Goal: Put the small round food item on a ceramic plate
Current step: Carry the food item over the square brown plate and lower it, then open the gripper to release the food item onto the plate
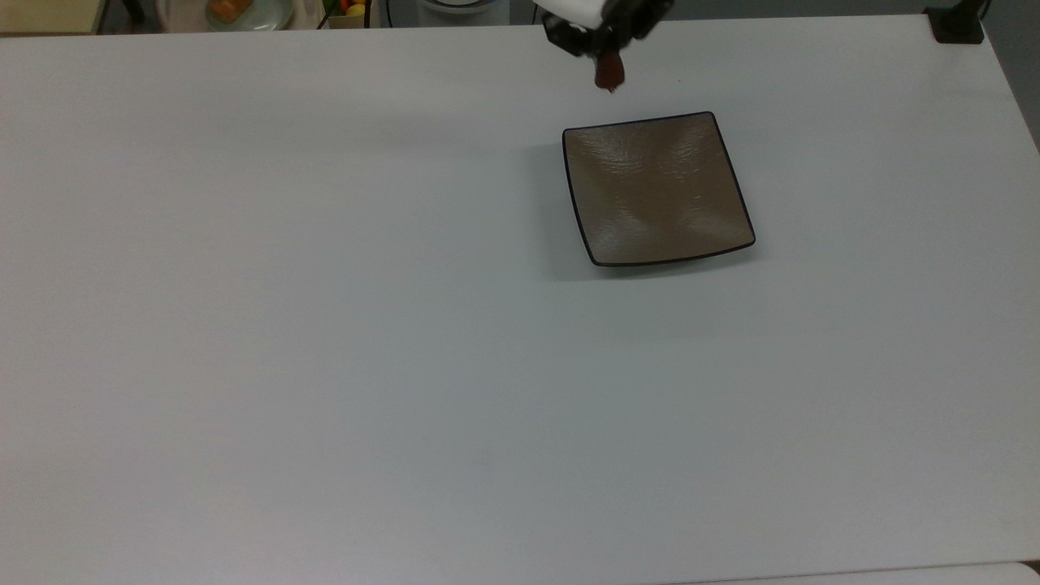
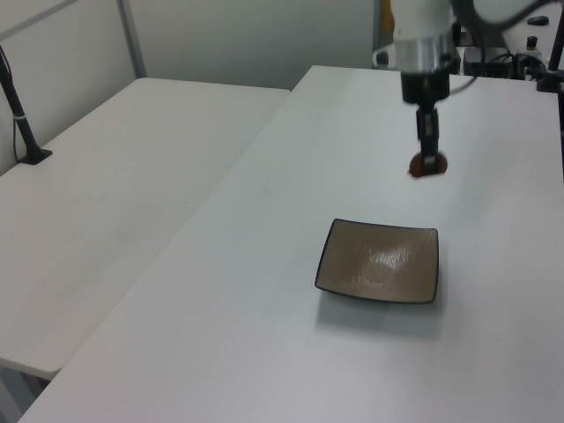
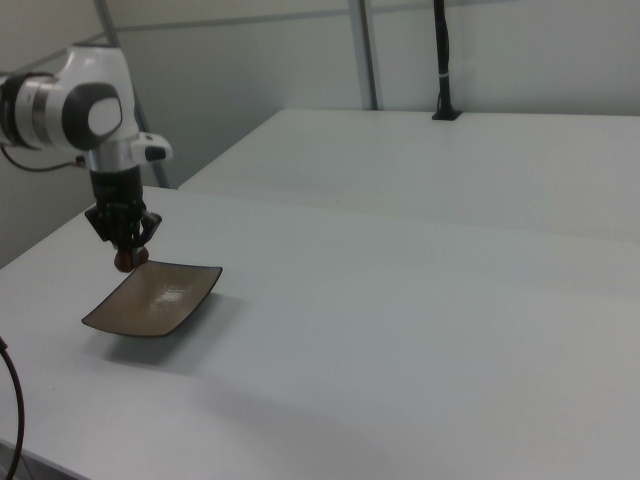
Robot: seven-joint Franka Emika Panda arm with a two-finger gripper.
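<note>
The small round food item (image 1: 608,75) (image 2: 426,165) (image 3: 125,260), a dark reddish-brown lump, hangs in the air with my gripper (image 1: 608,67) (image 2: 426,157) (image 3: 125,250) shut on it. The square tan-brown ceramic plate (image 1: 658,189) (image 2: 379,261) (image 3: 153,299) with a thin black rim lies flat on the white table (image 1: 325,325). In the top view the lump sits just above the plate's upper-left edge. Seen from the left view, it hovers beyond the plate's far side.
A round greyish plate with an orange food piece (image 1: 230,10) lies past the table's far edge at the top view's upper left. A black post base (image 1: 957,24) stands at the far right corner. A second white table (image 2: 115,194) adjoins on the left view's left.
</note>
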